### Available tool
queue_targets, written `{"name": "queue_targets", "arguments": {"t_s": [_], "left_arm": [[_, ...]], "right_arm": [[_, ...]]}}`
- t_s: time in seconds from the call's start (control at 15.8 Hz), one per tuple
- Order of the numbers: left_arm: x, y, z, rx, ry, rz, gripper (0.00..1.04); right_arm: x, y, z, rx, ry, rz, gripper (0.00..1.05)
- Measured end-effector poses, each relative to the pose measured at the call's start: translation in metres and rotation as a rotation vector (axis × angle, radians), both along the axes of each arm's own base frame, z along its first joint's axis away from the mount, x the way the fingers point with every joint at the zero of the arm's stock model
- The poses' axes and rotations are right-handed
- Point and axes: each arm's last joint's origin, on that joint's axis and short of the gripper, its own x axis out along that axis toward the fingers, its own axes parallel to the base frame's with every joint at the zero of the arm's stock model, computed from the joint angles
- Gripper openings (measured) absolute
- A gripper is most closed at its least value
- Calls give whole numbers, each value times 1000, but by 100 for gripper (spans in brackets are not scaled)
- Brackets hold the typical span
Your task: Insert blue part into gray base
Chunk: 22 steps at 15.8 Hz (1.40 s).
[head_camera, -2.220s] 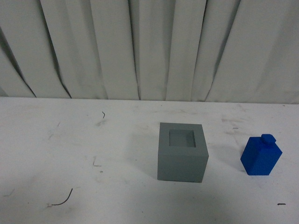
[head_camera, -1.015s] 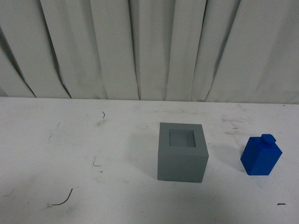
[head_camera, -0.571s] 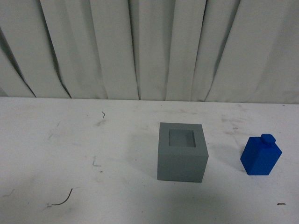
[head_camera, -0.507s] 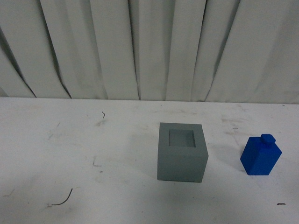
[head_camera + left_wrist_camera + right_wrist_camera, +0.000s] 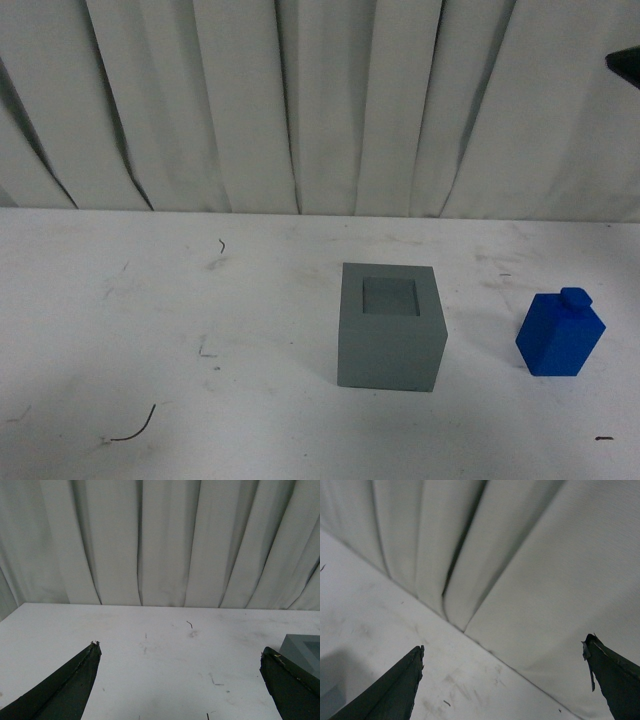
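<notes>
The gray base [image 5: 390, 335] stands right of the table's middle, its square recess facing up and holding nothing. About a hand's width to its right the blue part [image 5: 560, 335] stands upright, stud on top. My left gripper [image 5: 180, 649] is open over bare table, with one corner of the gray base [image 5: 306, 649] beside one finger. In the right wrist view my right gripper [image 5: 504, 645] is open too, facing the curtain and the table's far edge with nothing between its fingers. Of the blocks, only a corner of the gray base shows in that view.
A white pleated curtain [image 5: 300, 100] closes off the back of the white table [image 5: 150, 320]. A dark piece [image 5: 626, 62] pokes in at the front view's upper right edge. Small scuffs and a thin dark thread [image 5: 135, 428] lie on the table's left front.
A dark piece has come into the upper right corner of the front view. The gray base and the blue part have not moved.
</notes>
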Motion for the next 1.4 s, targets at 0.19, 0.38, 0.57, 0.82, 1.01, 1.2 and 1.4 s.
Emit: {"name": "queue_targets", "arguments": {"t_s": [0.19,0.38,0.57,0.82,1.01,1.2,1.4], "left_arm": [[0,0,0,0,0,0,98],[0,0,0,0,0,0,98],[0,0,0,0,0,0,98],[0,0,0,0,0,0,98],[0,0,0,0,0,0,98],[0,0,0,0,0,0,98],[0,0,0,0,0,0,98]], "right_arm": [[17,5,13,-288,135,222,98],[21,5,1,-490,286,396,98],[29,3,2,-600,375,517,98],[38,-2,-18,-700,508,586,98],[41,5,-35,-770,541,636,98],[42,10,-74,-792,607,686,98],[42,12,-89,-803,643,699,98]]}}
